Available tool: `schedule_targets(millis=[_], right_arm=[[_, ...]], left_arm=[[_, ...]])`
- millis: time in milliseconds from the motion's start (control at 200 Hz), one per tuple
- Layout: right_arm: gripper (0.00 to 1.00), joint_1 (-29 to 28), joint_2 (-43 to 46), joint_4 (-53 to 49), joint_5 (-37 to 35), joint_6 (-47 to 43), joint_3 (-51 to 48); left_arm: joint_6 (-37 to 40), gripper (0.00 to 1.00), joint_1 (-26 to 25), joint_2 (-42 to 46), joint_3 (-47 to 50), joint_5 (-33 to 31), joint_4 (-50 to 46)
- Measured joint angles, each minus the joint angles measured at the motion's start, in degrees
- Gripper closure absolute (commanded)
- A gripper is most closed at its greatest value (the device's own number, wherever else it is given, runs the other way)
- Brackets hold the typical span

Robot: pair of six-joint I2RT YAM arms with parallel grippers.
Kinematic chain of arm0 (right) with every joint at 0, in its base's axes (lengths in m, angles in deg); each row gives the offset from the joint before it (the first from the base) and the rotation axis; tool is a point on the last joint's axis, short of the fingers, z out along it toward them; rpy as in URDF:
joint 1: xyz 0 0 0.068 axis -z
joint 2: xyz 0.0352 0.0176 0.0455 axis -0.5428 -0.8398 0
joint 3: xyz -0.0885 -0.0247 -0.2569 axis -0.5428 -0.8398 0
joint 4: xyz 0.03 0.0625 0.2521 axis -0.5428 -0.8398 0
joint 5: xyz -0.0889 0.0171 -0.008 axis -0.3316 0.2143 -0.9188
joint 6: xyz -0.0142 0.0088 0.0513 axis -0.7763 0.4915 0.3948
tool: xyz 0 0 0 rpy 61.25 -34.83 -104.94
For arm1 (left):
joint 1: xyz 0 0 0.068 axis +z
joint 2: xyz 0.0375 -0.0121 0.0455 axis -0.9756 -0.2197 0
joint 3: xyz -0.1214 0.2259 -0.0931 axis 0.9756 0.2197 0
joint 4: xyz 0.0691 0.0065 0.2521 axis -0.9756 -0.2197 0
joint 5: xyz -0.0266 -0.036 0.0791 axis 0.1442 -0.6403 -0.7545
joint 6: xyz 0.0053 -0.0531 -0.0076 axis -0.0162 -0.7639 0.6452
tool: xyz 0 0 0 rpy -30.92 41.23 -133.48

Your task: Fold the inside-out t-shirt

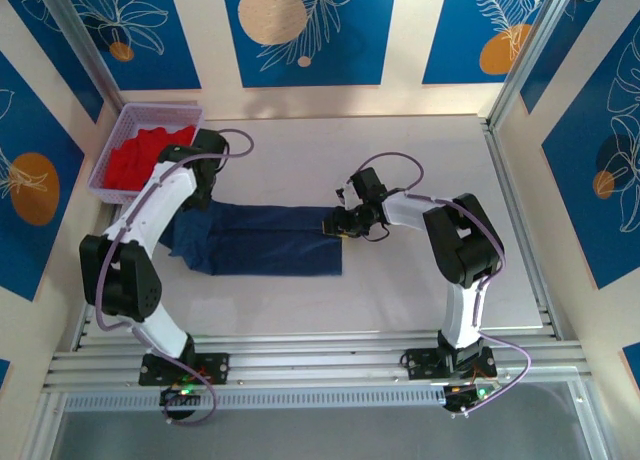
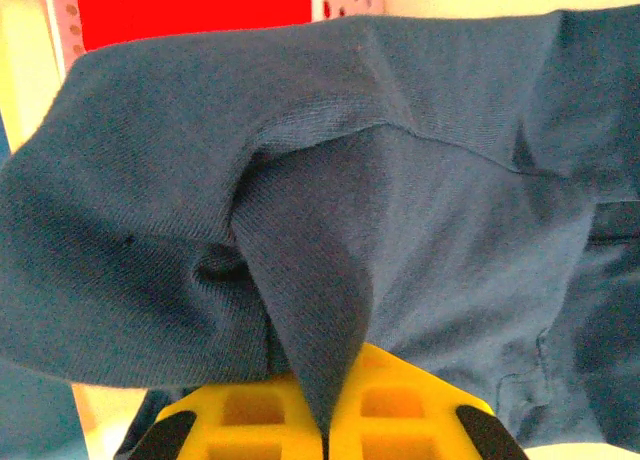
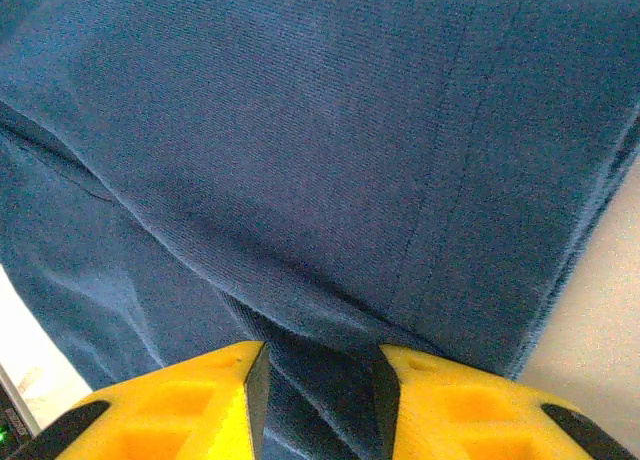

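Overhead, you had the navy t-shirt point(image 1: 270, 242) with its left end lifted off the table point(image 1: 420, 290). Left wrist: the left gripper point(image 2: 326, 435) was clenched on a shirt fold. Right wrist: the right gripper point(image 3: 320, 380) straddled the cloth, jaws apart.

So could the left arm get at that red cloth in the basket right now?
Probably, as far as reach goes: the basket sits right beside the left claw, nothing between. But that claw is shut on the navy t-shirt, so it would have to let go first.
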State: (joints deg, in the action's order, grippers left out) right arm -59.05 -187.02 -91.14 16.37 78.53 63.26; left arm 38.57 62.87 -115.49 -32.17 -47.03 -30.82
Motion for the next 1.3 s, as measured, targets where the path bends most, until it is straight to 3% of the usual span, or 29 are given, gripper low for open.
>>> schedule_targets(millis=[560,995,1195,1300], right_arm=[[0.64,0.0,0.0,0.0,-0.2,-0.2,0.0],[0.64,0.0,0.0,0.0,-0.2,-0.2,0.0],[0.58,0.1,0.2,0.1,0.5,-0.2,0.0],[0.53,0.8,1.4,0.2,1.7,0.4,-0.4]], left_arm=[[-7.6,1.00,-12.3,-6.1,-11.2,2.8,-12.1],[-9.8,1.00,-18.2,-13.3,-17.7,2.6,-17.0],[-13.3,1.00,-22.7,-17.8,-24.9,7.4,-18.1],[-15.2,0.88,-25.4,-21.6,-29.2,12.4,-17.5]])
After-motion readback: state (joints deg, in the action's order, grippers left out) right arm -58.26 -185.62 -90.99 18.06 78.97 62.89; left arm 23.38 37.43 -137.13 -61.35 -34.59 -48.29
